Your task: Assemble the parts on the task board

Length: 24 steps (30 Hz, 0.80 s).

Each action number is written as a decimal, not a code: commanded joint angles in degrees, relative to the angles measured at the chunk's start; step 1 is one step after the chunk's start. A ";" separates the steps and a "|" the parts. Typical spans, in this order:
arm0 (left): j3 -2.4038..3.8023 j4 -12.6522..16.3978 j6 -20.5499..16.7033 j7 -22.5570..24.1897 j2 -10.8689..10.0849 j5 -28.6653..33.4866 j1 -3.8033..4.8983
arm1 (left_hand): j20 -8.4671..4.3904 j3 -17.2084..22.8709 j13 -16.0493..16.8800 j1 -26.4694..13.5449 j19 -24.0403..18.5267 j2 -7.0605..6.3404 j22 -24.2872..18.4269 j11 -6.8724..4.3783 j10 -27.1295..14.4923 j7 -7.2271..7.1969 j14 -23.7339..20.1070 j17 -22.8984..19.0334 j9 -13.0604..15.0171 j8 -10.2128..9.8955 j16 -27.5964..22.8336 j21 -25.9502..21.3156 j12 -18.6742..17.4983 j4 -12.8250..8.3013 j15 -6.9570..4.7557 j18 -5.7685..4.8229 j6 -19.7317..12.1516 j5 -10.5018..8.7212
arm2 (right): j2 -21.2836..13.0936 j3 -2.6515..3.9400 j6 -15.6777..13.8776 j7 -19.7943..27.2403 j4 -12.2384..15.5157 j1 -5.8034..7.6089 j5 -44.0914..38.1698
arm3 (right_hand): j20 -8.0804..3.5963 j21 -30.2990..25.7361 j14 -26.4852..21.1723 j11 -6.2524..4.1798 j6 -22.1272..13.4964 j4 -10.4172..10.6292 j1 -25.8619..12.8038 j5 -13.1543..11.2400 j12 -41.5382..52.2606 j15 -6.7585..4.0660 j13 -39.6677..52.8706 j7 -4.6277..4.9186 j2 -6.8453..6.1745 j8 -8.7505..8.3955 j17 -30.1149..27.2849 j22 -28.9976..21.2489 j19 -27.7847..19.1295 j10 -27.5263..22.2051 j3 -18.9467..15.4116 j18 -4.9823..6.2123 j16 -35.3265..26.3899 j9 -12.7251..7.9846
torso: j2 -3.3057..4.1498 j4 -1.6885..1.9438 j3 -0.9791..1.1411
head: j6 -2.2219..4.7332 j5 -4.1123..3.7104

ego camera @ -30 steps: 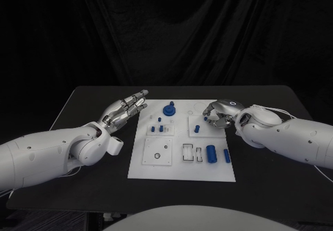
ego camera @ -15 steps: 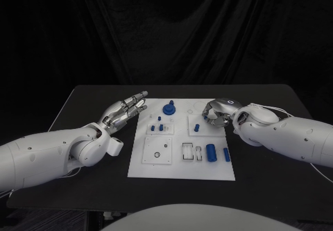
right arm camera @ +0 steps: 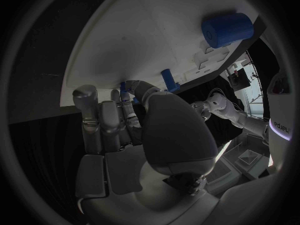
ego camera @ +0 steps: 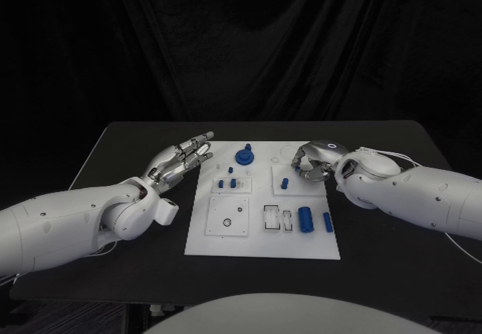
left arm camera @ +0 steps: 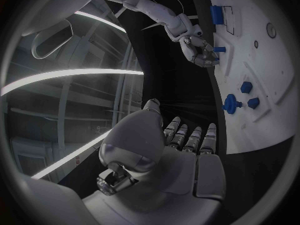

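Note:
The white task board (ego camera: 263,240) lies mid-table. On it stand a blue knob (ego camera: 246,156), small blue pegs (ego camera: 230,184) and a single blue peg (ego camera: 285,184). A thick blue cylinder (ego camera: 305,221) and a slimmer one (ego camera: 327,223) lie near its right edge. My left hand (ego camera: 184,157) floats beside the board's far left corner, flat, fingers spread, holding nothing. My right hand (ego camera: 315,164) hangs over the board's far right corner with fingers curled in. A blue sliver (right arm camera: 123,87) shows by its fingertips (right arm camera: 128,105); whether it is held is unclear.
Bare black table (ego camera: 131,139) surrounds the board on all sides. Rectangular slots (ego camera: 273,218) and a square plate with a small ring (ego camera: 228,217) mark the board's near half. Dark curtains hang behind the table.
My right hand has stayed in place over the board, staying curled. The left hand has not moved.

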 commanded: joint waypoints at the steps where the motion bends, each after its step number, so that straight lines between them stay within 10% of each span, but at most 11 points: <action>1: 0.04 -0.10 1.02 7.68 0.19 0.06 -0.14 | 0.45 0.31 0.06 0.54 0.09 -0.02 0.10 0.42 -0.07 0.21 0.19 0.09 0.06 0.12 0.35 0.31 -0.09 -0.09 0.43 1.04 0.44 0.38 | 0.01 0.05 0.86 -0.31 -0.12 -0.22 -0.08 | -0.36 0.17 -0.03 0.00 0.15 -0.67 0.95 0.57 0.39 -0.42 -0.23 -0.08 0.12 0.27 -0.28 5.03 -0.07 0.87 0.17 -0.81 0.07 0.21 | 0.02 -0.01 0.00 | -0.14 0.02; 24: 0.04 -0.94 1.76 7.05 0.85 0.06 -0.44 | 1.44 0.81 0.09 1.42 0.63 -0.12 0.75 0.75 0.10 1.22 1.43 0.39 0.14 0.20 0.93 0.59 -0.06 -0.67 1.62 0.87 1.08 1.26 | 0.04 0.06 -0.58 0.78 -0.28 -0.81 -0.08 | -1.36 0.69 -0.44 -1.13 1.59 -3.07 2.38 -0.35 0.19 -1.50 -2.18 -0.31 1.43 1.35 -2.58 5.05 -0.08 7.66 1.04 -0.81 -1.22 2.41 | -0.03 -0.01 -0.02 | -0.48 0.00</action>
